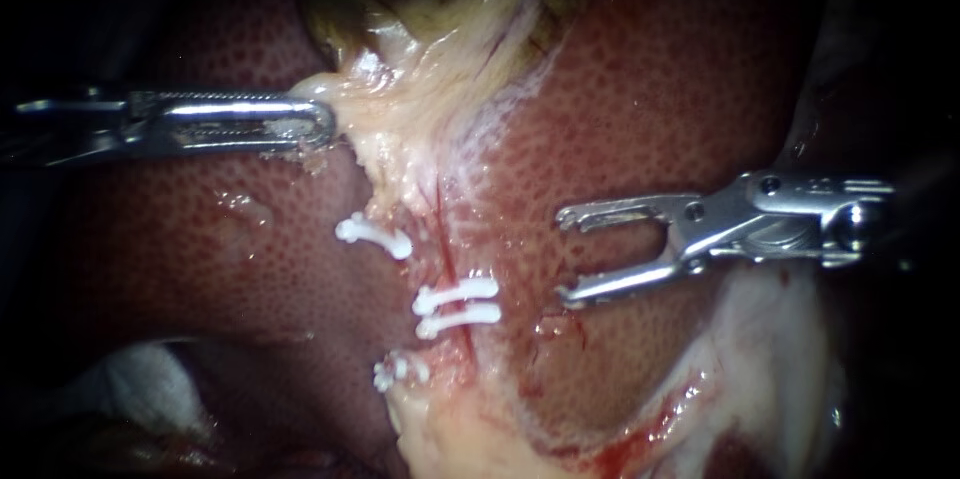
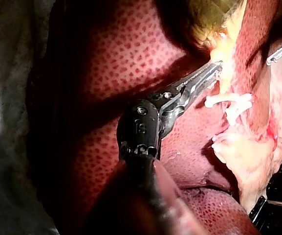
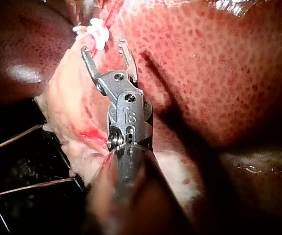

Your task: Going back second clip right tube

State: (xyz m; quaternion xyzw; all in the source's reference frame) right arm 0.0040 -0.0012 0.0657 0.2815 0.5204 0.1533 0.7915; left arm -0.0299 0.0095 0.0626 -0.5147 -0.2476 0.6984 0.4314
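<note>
Your right instrument (image 1: 563, 255) — hand released, empty — hovers just right of the two clips (image 1: 460, 290) on the right tube (image 1: 446, 261); the hand of your left instrument (image 1: 322, 124) clenches pale tissue (image 1: 400, 129)

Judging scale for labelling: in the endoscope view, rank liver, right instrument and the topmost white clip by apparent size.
1. liver
2. right instrument, jaws open
3. topmost clip, clearly smallest
</note>
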